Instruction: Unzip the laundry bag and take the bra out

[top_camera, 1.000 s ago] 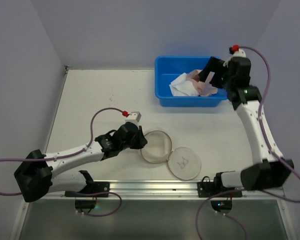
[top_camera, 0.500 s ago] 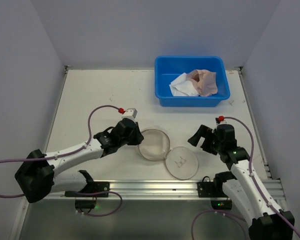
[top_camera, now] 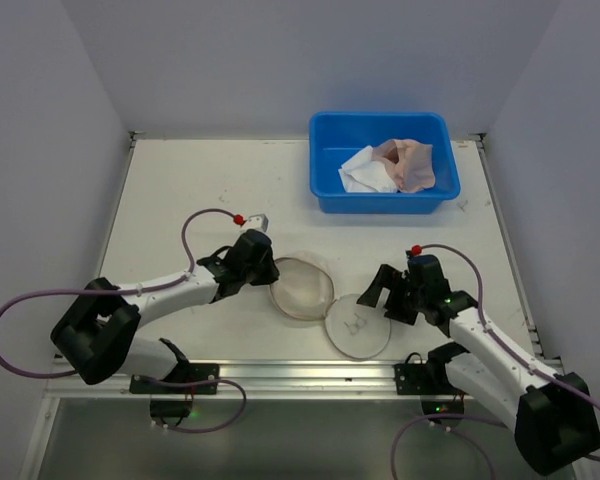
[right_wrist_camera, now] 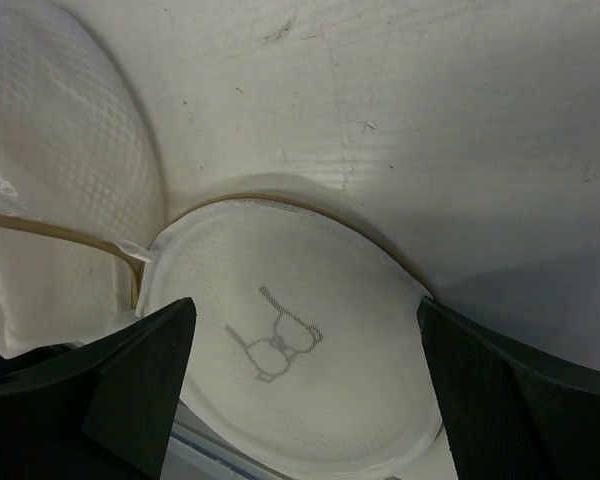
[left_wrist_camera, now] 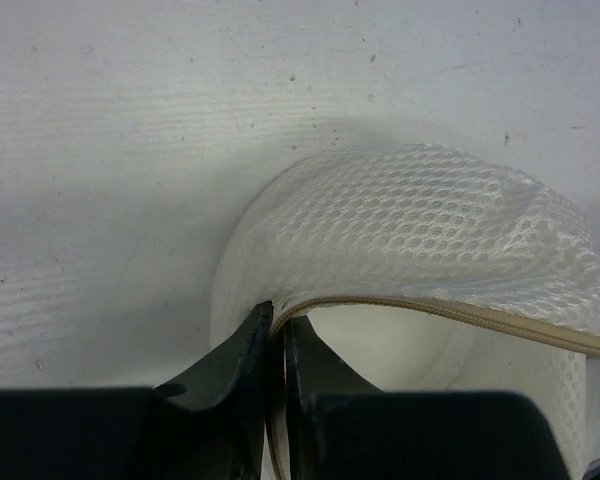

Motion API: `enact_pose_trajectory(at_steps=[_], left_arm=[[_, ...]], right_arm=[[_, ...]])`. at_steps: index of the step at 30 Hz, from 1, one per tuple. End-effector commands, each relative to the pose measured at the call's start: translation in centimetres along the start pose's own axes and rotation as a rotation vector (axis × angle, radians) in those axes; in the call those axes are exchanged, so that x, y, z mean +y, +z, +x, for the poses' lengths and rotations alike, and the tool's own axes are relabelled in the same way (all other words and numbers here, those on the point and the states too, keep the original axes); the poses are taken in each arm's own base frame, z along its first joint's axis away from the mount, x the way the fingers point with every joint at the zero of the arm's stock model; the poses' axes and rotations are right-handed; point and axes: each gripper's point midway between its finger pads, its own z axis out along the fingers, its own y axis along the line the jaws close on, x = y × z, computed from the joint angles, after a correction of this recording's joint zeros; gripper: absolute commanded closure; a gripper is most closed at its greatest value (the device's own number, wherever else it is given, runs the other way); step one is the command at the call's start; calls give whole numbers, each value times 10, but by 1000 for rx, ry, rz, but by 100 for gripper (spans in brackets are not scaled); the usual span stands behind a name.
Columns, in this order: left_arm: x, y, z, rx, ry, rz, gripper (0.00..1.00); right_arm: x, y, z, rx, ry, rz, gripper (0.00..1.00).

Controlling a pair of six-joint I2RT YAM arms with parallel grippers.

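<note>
The laundry bag lies unzipped near the table's front. Its white mesh drum (top_camera: 302,288) is open, and its flat lid (top_camera: 358,325) with the bra outline is folded out to the right. My left gripper (top_camera: 273,272) is shut on the drum's tan zipper rim (left_wrist_camera: 430,310), which is pinched between the fingers (left_wrist_camera: 278,315). My right gripper (top_camera: 382,298) is open and empty, hovering over the lid (right_wrist_camera: 290,380) with one finger on each side. A pale pink bra (top_camera: 408,165) lies in the blue tub.
The blue plastic tub (top_camera: 325,190) stands at the back right and also holds a white cloth (top_camera: 362,172). A metal rail (top_camera: 300,375) runs along the table's front edge. Grey walls close in both sides.
My right arm has swung from the blue tub, where it left the bra, down to the bag's lid. My left gripper and the bag have shifted slightly left.
</note>
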Motion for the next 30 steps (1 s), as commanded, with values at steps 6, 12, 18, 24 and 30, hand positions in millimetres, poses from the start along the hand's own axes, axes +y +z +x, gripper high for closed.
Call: enact_pose_trajectory(at_steps=[6,12,18,24,30], left_arm=[[9,12,-15,-37,-6,-4,87],[35,16,-13,-21,-35,-40,88],[32,15,-18,-30,-44,-21,88],[27,13,-23,-38,-44,-7,88],[26,11,-24,-39,-37,-2,88]], right_arm=[[14,20,-9,-25,7,52,13],[25,4,-25,-99,-67,74,14],[21,-14,-38,-159,-100,134,21],[11,2,-19,-70,-82,140,30],[2,16,-6,-21,-53,148,40]])
